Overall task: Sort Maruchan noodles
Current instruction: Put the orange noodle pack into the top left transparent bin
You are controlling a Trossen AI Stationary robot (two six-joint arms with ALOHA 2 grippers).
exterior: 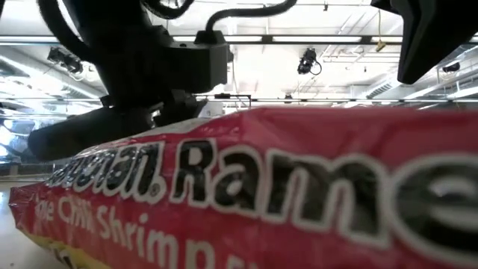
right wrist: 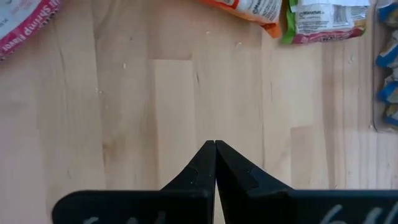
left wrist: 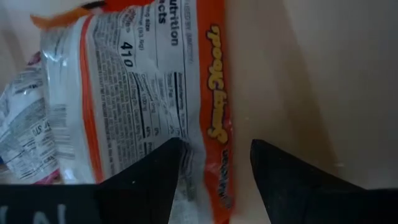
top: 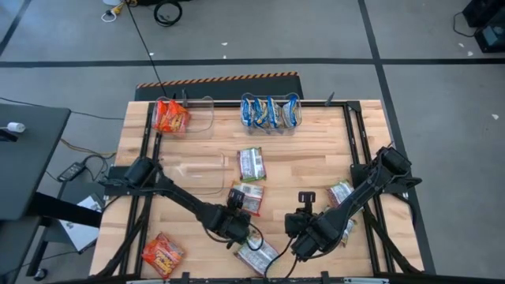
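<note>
Down low near the table's front edge, left gripper [left wrist: 214, 165] parted, fingers straddling the orange edge of a face-down orange-red packet [left wrist: 149, 93], touching but not clamping. Right gripper [right wrist: 215, 152] pressed fully closed, empty, over bare wooden table [right wrist: 155, 93]. From above and the right wrist: blue packets [top: 270, 111] standing in a clear bin [top: 271, 125] at the back edge. Both arms angled inward toward front centre.

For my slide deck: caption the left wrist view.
Open left gripper straddling the edge of an orange-trimmed noodle packet lying label-down on the wooden table.
</note>
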